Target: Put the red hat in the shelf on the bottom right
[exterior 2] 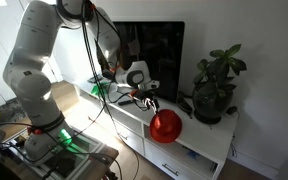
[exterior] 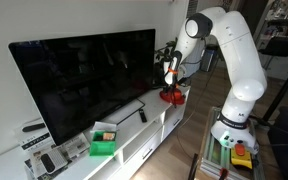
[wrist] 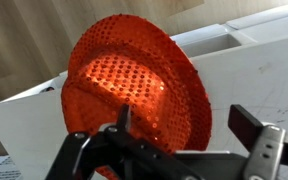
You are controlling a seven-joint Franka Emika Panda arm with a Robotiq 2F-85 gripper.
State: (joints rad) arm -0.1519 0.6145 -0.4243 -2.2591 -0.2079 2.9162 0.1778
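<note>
Claw (exterior 2: 152, 107) is open above red hat (exterior 2: 165, 126); hat rests just below.

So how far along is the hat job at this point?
Done: the end effector is open above the red hat, which is on the cabinet. In hand: nothing; the hat rests at the cabinet's front edge. Left: gripping the hat, lowering it into the shelf and releasing.

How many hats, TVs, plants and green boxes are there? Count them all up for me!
red hat: 1
TV: 1
potted plant: 1
green box: 1
Total: 4
</note>
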